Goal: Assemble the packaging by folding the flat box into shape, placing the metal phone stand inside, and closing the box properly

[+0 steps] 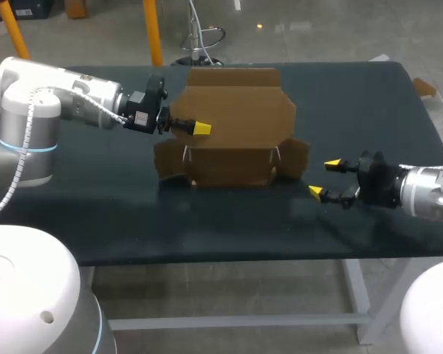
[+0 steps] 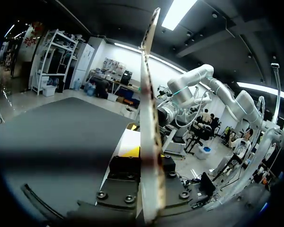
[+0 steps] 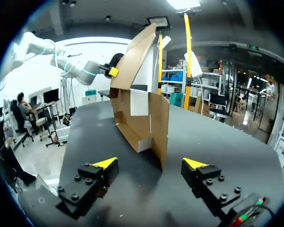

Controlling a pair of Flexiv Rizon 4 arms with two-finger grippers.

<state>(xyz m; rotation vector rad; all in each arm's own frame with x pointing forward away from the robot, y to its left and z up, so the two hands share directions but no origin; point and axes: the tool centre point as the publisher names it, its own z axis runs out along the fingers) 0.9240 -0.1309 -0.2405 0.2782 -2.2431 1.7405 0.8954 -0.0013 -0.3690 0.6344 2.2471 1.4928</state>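
- left hand (image 1: 199, 128) pinches the box (image 1: 229, 166) by its raised back panel (image 1: 240, 103), mid-surface (image 1: 354, 103). folding step?
- yes. your right hand (image 1: 325, 179) hangs wide beside the side flap (image 1: 295, 156); fold that next, i'd judge.

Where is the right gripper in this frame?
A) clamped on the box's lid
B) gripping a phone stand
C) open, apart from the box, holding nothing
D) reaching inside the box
C: the right gripper has its yellow tips spread over the table, apart from the cardboard box.
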